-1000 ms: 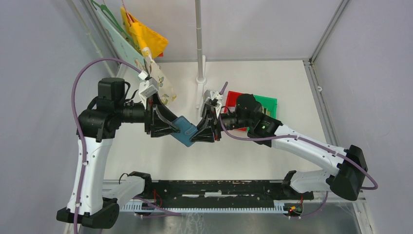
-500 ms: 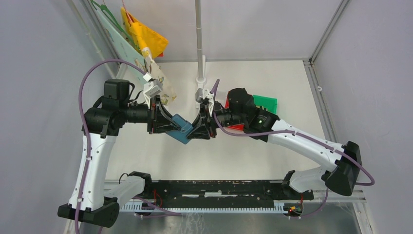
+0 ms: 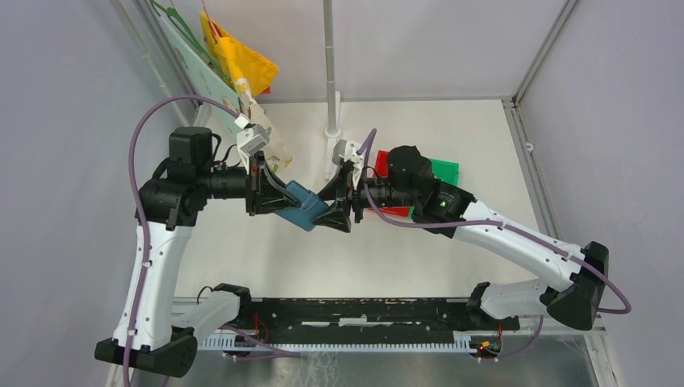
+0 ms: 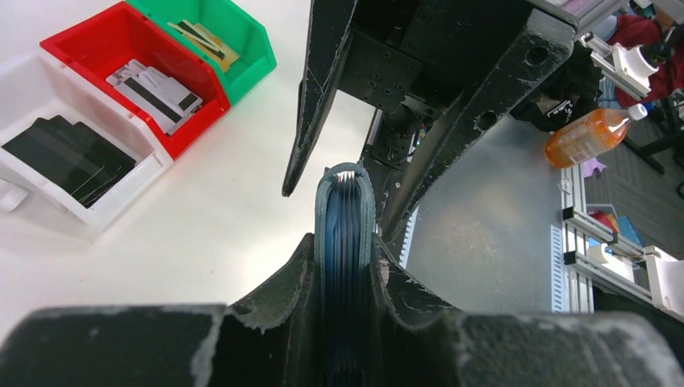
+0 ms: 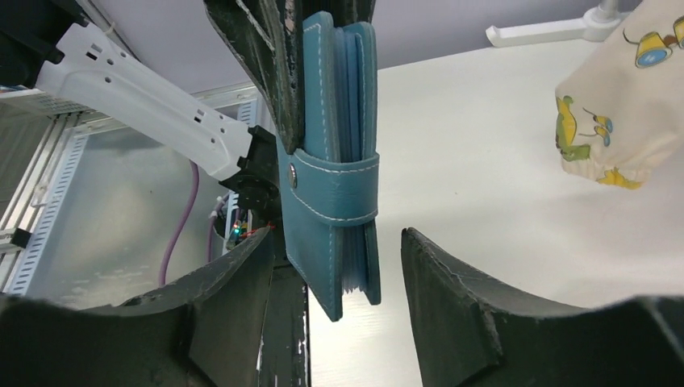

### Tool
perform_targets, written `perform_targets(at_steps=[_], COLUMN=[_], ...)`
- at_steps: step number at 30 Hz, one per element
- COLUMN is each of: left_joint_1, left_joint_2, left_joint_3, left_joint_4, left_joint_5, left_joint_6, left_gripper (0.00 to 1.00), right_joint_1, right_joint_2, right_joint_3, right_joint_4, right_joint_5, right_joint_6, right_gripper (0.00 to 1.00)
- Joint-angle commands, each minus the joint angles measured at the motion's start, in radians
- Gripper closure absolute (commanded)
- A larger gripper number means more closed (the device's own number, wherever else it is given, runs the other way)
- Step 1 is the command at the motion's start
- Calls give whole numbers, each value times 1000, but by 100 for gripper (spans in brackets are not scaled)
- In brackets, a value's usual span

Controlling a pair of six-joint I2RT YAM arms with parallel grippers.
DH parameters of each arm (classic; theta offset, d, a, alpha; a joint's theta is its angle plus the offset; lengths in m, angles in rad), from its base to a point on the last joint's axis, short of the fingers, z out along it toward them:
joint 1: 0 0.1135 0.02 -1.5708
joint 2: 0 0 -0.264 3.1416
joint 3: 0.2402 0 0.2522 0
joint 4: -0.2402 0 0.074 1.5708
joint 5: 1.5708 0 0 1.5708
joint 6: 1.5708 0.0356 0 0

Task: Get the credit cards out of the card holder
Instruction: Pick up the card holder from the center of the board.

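The teal card holder (image 3: 302, 206) hangs above the table between both arms, folded, with its snap tab (image 5: 335, 193) wrapped round it. My left gripper (image 3: 284, 203) is shut on one end of it; the left wrist view shows the holder (image 4: 345, 201) edge-on, clamped between my fingers. My right gripper (image 5: 337, 242) is open, its fingers (image 5: 468, 306) on either side of the holder's free end (image 5: 331, 153) without touching. Silvery pocket edges (image 5: 355, 278) show there; the credit cards inside are hidden. Grey striped cards (image 4: 153, 87) lie in the red bin (image 4: 97, 40).
A green bin (image 4: 242, 32) with gold-toned cards and a white bin (image 4: 89, 214) with black flat items flank the red one; red (image 3: 381, 163) and green (image 3: 445, 171) bins sit behind my right arm. A printed cloth bag (image 5: 621, 121) and a lamp pole (image 3: 331, 72) stand at the back.
The holder and both grippers have shifted slightly up in the top view. My right gripper has opened round the holder's free end.
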Motion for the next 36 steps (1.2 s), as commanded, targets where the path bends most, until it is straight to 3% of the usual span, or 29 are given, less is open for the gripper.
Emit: perform_targets(at_steps=[1, 6, 8, 9, 12, 15, 19, 23, 27, 30, 33, 36], left_joint_1=[2, 2, 1, 0, 0, 0, 0, 0, 0, 0, -1, 1], left_joint_2=[-27, -48, -52, -51, -48, -44, -33, -33, -36, -33, -24, -27], left_joint_3=[25, 25, 25, 26, 38, 64, 94, 85, 65, 43, 23, 0], left_joint_4=[60, 59, 56, 48, 41, 41, 41, 40, 40, 38, 48, 104], left_joint_5=[49, 86, 90, 91, 84, 85, 90, 101, 80, 33, -66, -174], left_joint_6=[-79, -67, -62, -54, -50, -56, -65, -62, -50, -37, -43, -108], left_gripper=[98, 98, 98, 98, 92, 68, 49, 55, 68, 81, 95, 98], right_joint_1=[-3, -5, -6, -7, -10, -23, -38, -38, -38, -38, -38, -38], right_joint_2=[-3, 24, 30, 33, 29, 13, 4, 18, 26, 32, 35, 12], right_joint_3=[6, 22, 28, 29, 18, 6, -9, -1, 16, 40, 63, 48], right_joint_4=[104, 178, 193, 200, 223, 208, 179, 143, 137, 126, 72, 25], right_joint_5=[-107, -230, -245, -255, -276, -257, -254, -254, -262, -251, -149, 85], right_joint_6=[24, 77, 91, 98, 116, 107, 78, 60, 57, 51, 30, 19], right_gripper=[33, 33, 38, 43, 75, 99, 100, 100, 100, 90, 49, 31])
